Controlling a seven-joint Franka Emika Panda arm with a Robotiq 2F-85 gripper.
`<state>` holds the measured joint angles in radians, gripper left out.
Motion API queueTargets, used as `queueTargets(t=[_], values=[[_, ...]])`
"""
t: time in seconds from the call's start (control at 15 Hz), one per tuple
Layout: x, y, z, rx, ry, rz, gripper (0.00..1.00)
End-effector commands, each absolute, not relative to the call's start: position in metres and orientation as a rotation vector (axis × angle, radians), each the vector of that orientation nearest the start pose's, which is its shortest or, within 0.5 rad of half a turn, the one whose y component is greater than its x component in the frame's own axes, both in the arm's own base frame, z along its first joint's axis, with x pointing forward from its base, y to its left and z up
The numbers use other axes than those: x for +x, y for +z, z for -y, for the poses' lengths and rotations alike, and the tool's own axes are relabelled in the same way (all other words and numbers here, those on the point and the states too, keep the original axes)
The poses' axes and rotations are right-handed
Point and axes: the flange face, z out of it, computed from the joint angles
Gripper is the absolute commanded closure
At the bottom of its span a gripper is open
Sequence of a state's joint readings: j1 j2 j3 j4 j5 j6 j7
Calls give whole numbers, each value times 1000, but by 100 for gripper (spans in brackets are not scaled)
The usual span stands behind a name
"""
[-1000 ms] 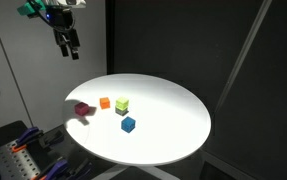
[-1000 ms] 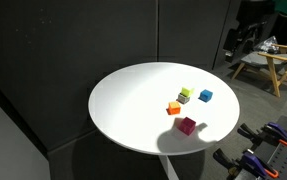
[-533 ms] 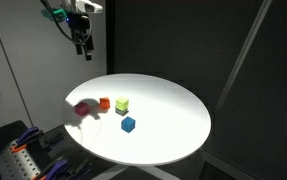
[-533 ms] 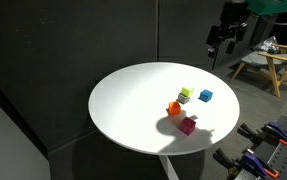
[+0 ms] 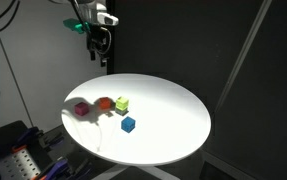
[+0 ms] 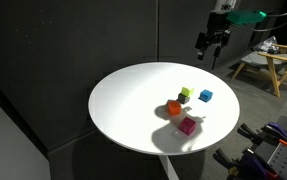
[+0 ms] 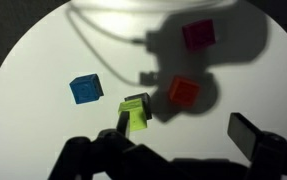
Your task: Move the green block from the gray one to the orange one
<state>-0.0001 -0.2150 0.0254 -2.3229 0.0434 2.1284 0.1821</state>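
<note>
Your claw (image 5: 101, 53) hangs in the air well above the round white bench (image 5: 173, 130), jaws spread wide and holding nothing. In the wrist view its dark fingers (image 7: 255, 138) fill the lower edge. The green block (image 7: 136, 115) lies nearest below, stacked on the gray cube (image 6: 183, 99), which shows only as a thin dark band. Just beside this stack stands the orange cube (image 7: 184, 92), apart from it. Beyond that is the magenta cube (image 7: 199, 35). Both lie in the arm's shadow (image 7: 173, 55). The blue cube (image 7: 84, 89) stands alone on the stack's other side.
</note>
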Motion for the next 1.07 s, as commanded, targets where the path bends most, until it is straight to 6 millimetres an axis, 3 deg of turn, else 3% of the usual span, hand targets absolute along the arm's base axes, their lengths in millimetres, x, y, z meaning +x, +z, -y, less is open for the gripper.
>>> queueTargets(t=[0.0, 0.33, 0.67, 1.0], values=[[504, 421, 2, -3104, -10, -146, 0], [533, 405, 30, -3117, 16, -27, 0], [564, 391, 58, -3141, -8, -15, 0], [590, 367, 69, -3176, -51, -10, 0]])
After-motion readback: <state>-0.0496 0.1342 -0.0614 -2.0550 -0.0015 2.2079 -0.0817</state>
